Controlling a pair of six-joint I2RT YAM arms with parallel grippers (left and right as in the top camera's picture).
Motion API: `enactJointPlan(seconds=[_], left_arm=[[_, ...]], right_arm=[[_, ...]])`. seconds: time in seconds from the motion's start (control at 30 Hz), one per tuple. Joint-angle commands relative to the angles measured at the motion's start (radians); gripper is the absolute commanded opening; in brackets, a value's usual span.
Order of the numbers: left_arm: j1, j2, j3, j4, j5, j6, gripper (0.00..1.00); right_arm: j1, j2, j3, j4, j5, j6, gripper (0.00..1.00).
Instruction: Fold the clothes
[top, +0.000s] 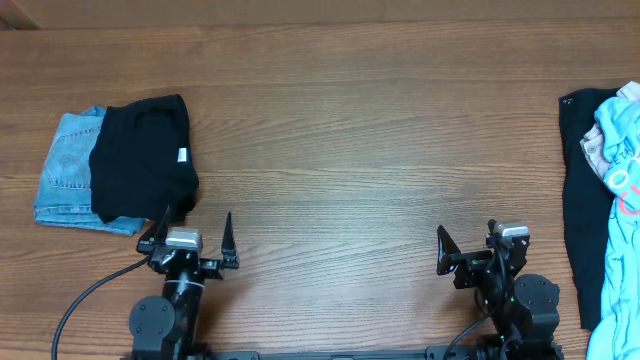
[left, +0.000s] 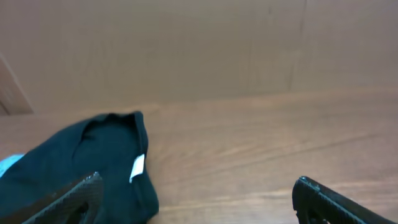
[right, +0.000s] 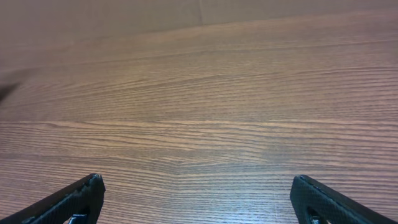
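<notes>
left gripper (top: 197, 225): fingers apart, beside black garment (top: 143, 155) on jeans (top: 66, 165)
right gripper (top: 466, 238): fingers apart, empty
right edge: pale-blue garment (top: 622, 150) over black piece (top: 578, 200)

**Brown wood-grain table (top: 340, 120), plain tan panel (left: 186, 50) behind**

Runs its grain lengthwise from left edge to right edge, in fine dark streaks over a warm brown. Meets the flat tan panel along the far edge, split there by one thin vertical seam (left: 298, 50). Takes soft, even light, with a faint pale sheen mid-table.
</notes>
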Motion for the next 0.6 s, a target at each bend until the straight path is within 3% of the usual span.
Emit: enactJointPlan(seconds=[0.0, 0.57], left_arm=[[-0.001, -0.013, -0.069, 0.050, -0.014, -0.027, 1.00], [-0.001, -0.013, -0.110, 0.069, -0.013, -0.026, 1.00]], right_arm=[[0.004, -0.012, -0.009, 0.001, -0.008, 0.003, 1.00], [0.004, -0.012, -0.009, 0.001, -0.008, 0.003, 1.00]])
